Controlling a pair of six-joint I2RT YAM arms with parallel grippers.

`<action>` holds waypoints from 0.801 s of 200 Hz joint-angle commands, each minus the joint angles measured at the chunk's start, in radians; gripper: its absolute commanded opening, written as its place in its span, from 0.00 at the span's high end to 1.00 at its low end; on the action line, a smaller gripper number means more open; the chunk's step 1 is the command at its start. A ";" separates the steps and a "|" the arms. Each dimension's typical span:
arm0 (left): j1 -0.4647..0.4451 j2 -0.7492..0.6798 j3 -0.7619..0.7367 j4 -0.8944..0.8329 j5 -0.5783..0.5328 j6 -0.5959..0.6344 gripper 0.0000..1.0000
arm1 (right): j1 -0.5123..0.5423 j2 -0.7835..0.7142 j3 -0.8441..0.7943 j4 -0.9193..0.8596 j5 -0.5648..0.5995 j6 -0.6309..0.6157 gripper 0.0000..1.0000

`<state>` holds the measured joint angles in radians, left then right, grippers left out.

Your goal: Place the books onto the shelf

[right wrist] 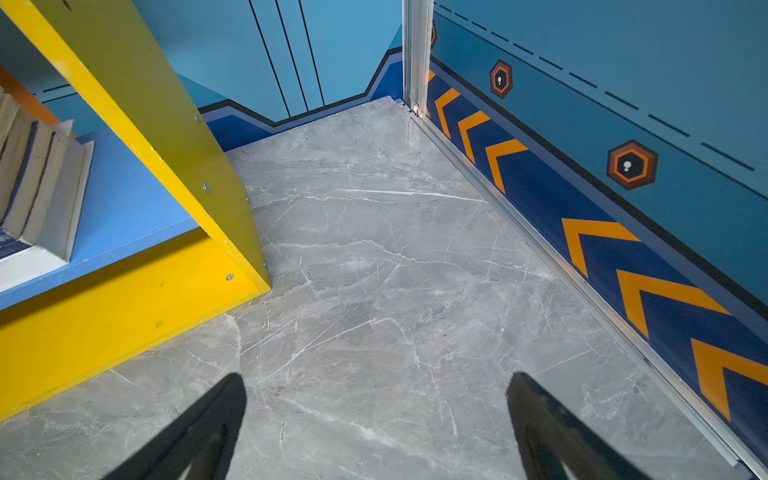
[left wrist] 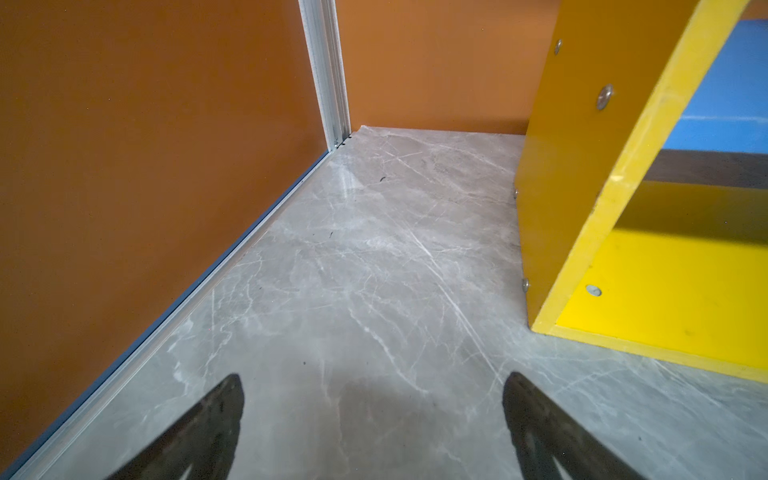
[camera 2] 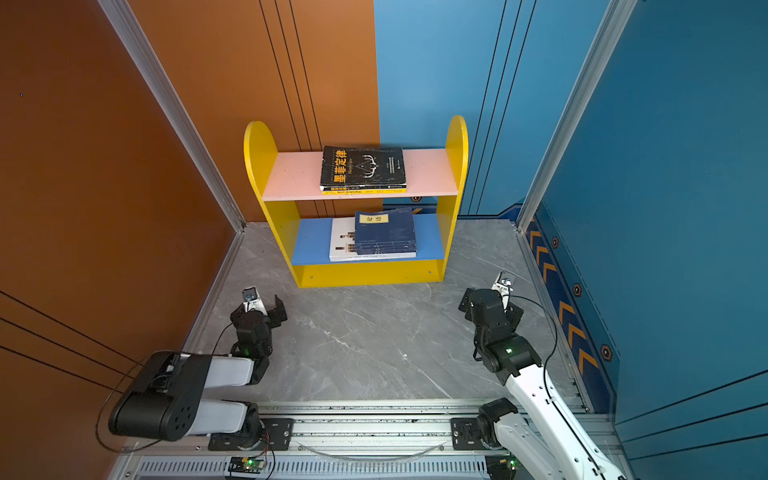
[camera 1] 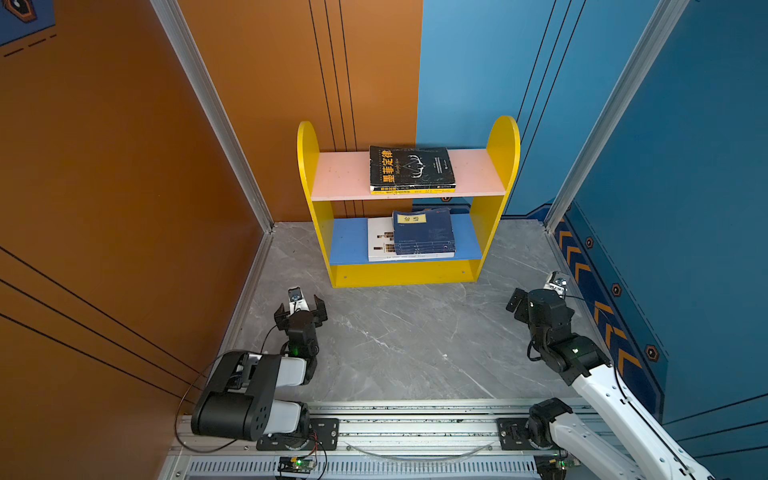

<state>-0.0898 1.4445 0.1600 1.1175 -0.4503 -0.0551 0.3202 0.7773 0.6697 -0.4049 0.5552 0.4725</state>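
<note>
All the books that can be seen are lying on the shelf (camera 1: 409, 275), and none is seen on the grey tabletop (camera 1: 395, 345) in front of the shelf, so the task is judged to be finished or very close to it. On the pink upper board of the shelf the black book (camera 1: 409, 168) is laid flat near the middle, and a yellow edge is seen under it, which is probably a second book. On the blue lower board the white book (camera 1: 377, 245) is laid flat, with a pile of navy books (camera 1: 424, 232) partly on top of it and shifted toward the right side of the shelf. The books were probably laid flat because such thin paperbacks would fall over if they were stood upright with nothing to lean on. The left gripper (camera 1: 300, 309) is held low in front of the left corner of the shelf, its jaws spread wide and nothing between them. The right gripper (right wrist: 376, 384) is held beside the right front corner of the shelf, also fully spread and empty. Both are kept clear of the shelf, presumably so that the piles are not disturbed.
</note>
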 commanded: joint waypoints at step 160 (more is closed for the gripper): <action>0.033 0.118 0.202 -0.160 0.130 0.030 0.02 | -0.191 0.407 -0.171 0.715 -0.122 -0.333 0.00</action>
<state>-0.0589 1.5723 0.3557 0.9745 -0.3355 -0.0223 0.1642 1.1118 0.5243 0.0448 0.5518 0.2722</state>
